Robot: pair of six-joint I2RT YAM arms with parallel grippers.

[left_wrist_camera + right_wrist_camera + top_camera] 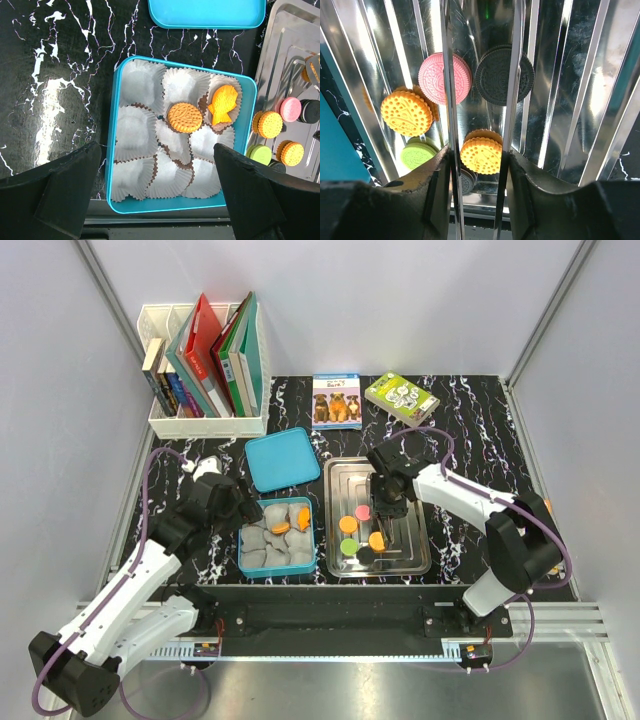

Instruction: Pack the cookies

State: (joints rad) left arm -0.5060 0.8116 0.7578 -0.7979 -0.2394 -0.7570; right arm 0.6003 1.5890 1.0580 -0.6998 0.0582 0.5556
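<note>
Round cookies lie on the steel tray [410,555]: a pink one [445,78], a black one [504,75], orange ones [406,113], a green one [417,154]. My right gripper [385,490] is shut on metal tongs [447,100], and the two tong arms straddle an orange cookie [481,155]. The teal box [112,150] holds white paper cups, a round orange cookie [184,117] and an orange fish-shaped one [222,104]. My left gripper [157,150] is open and empty by the box's left edge.
The teal lid [282,459] lies behind the box. A white rack of books [205,370] stands at the back left. Two small booklets [337,400] lie at the back centre. The table's near edge runs just below the box and tray.
</note>
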